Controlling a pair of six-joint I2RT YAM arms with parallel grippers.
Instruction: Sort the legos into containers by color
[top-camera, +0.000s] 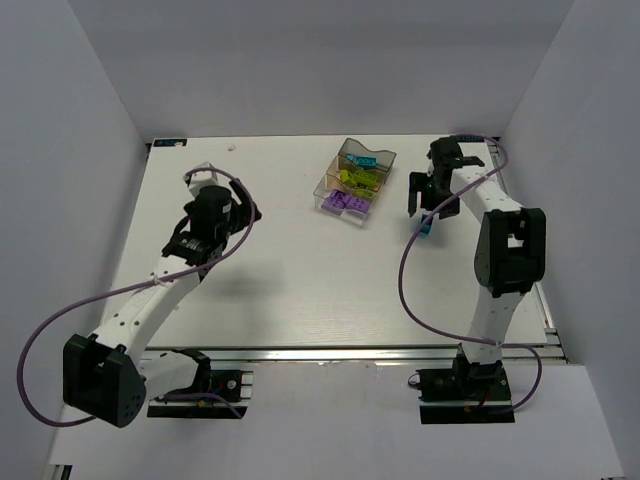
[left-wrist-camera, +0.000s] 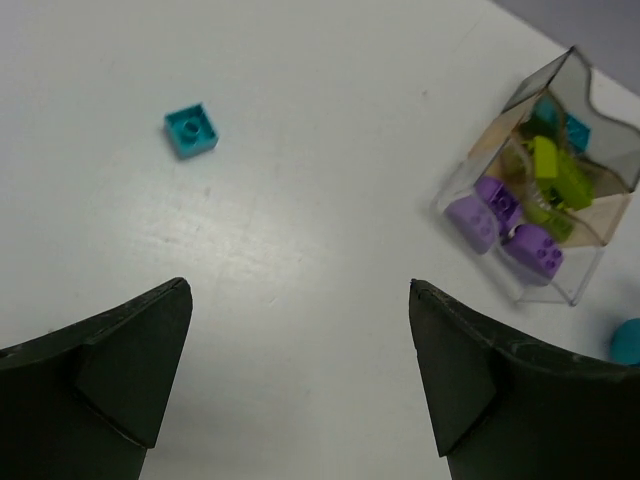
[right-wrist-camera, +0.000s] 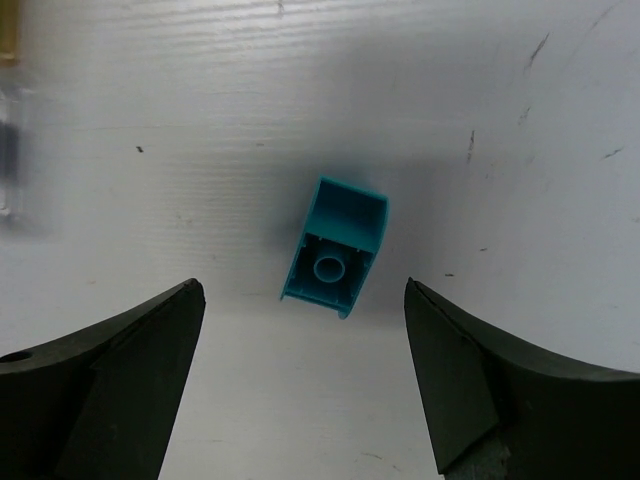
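The teal brick (right-wrist-camera: 335, 250) is smooth plastic, the table (right-wrist-camera: 500, 100) matt and scuffed, the tray (left-wrist-camera: 585, 265) clear plastic.

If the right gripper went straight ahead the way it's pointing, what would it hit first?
Probably the teal plastic brick lying tipped on the white table, framed by the open right gripper; nothing shows in between, though depth is unclear.

The left arm (top-camera: 150, 300) stretched forward and low, the left gripper (left-wrist-camera: 300, 300) spread wide. The right arm (top-camera: 497, 255) rose steeply and bent over, the right gripper (right-wrist-camera: 305, 295) aimed downward, its jaws equally wide apart.
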